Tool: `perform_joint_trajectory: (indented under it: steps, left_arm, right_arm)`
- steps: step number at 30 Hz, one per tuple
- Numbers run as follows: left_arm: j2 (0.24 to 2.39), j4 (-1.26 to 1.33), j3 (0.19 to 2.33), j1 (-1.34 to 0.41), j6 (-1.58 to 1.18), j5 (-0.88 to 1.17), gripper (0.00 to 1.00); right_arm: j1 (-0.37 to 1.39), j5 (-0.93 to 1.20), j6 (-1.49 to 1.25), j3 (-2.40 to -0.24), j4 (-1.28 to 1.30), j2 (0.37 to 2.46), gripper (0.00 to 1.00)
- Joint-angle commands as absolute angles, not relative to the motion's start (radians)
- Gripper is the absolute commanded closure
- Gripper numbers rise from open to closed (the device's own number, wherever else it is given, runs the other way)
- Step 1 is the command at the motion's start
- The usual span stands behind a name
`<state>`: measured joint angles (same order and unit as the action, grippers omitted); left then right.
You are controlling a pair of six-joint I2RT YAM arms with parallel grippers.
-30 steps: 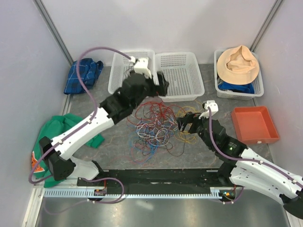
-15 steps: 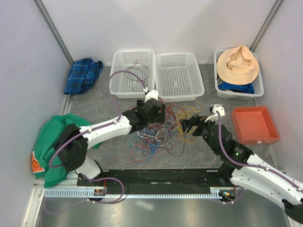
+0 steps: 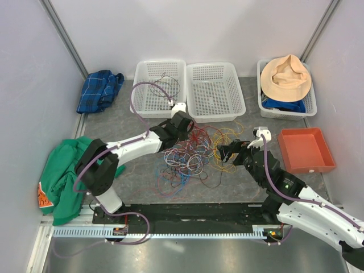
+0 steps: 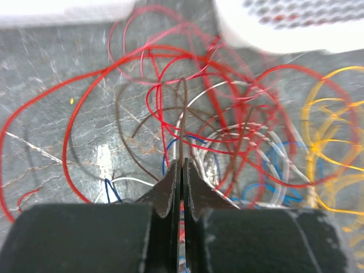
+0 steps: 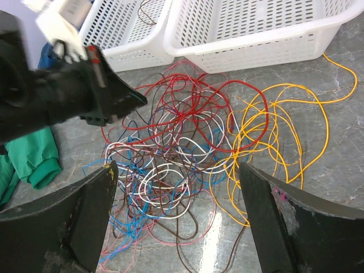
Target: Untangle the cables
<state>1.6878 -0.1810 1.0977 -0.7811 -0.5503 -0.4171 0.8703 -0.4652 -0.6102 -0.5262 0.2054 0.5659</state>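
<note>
Cables (image 3: pixel 190 156) in one loose tangle mid-tabletop (image 3: pixel 250 116), just in front of two white baskets (image 3: pixel 216 85): red, brown, white and blue strands leftward, yellow loops rightward. Clenched at the tangle's far-left edge, the left gripper (image 4: pixel 182 168), pinching a dark brown strand running straight ahead from its tips under red loops. Spread wide and empty just off the yellow side, the right gripper (image 5: pixel 177 170). Probably next: drawing that brown strand back leftward, away from the heap.

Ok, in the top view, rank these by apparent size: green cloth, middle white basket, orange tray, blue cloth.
1. green cloth
2. middle white basket
3. orange tray
4. blue cloth
</note>
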Motion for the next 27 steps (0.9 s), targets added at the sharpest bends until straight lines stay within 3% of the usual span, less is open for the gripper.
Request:
perform_joint_trajectory:
  steps: [1, 6, 10, 19, 27]
  left_arm:
    - [1.439, -0.144, 1.104, -0.805, -0.511, -0.428, 0.98]
    - [1.199, -0.225, 1.204, -0.841, -0.445, -0.339, 0.98]
    - [1.135, -0.276, 1.340, -0.854, -0.394, -0.238, 0.98]
    - [1.164, -0.387, 1.676, -0.857, -0.250, -0.288, 0.98]
    - [1.330, -0.456, 2.046, -0.857, -0.193, -0.256, 0.98]
  right_arm:
    - [0.870, -0.468, -0.621, -0.532, 0.204, 0.552, 0.05]
    - [0.870, -0.450, -0.615, -0.540, 0.178, 0.574, 0.05]
    - [0.870, -0.411, -0.612, -0.552, 0.150, 0.586, 0.05]
    - [0.868, -0.354, -0.592, -0.566, 0.137, 0.532, 0.05]
    - [0.868, -0.227, -0.583, -0.569, 0.026, 0.572, 0.05]
